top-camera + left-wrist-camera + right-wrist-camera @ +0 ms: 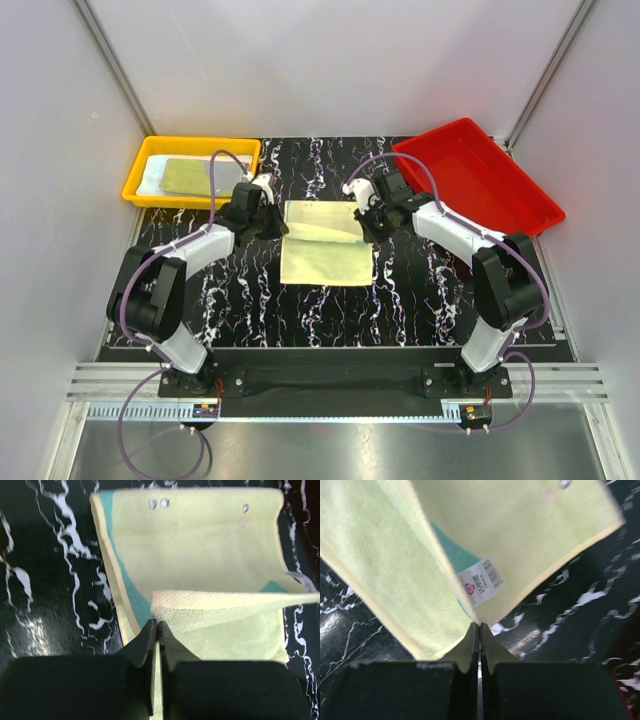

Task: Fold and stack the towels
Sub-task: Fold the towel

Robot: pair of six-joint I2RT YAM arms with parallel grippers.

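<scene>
While both grippers pinch only a thin bit of hem, we judge the towel [322, 250] could slip free and the fold land crooked. We see the left gripper [157, 628] clamped on the towel's left edge and the right gripper [479, 628] clamped on its right corner. The towel lies mid-table, its raised flap stretched between them.

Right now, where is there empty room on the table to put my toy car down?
The bare table between the yellow towel and the table's near edge is free. So is the strip between the yellow bin and the red bin, which looks empty too. The middle is crowded: the left gripper and right gripper both pinch the towel.
</scene>
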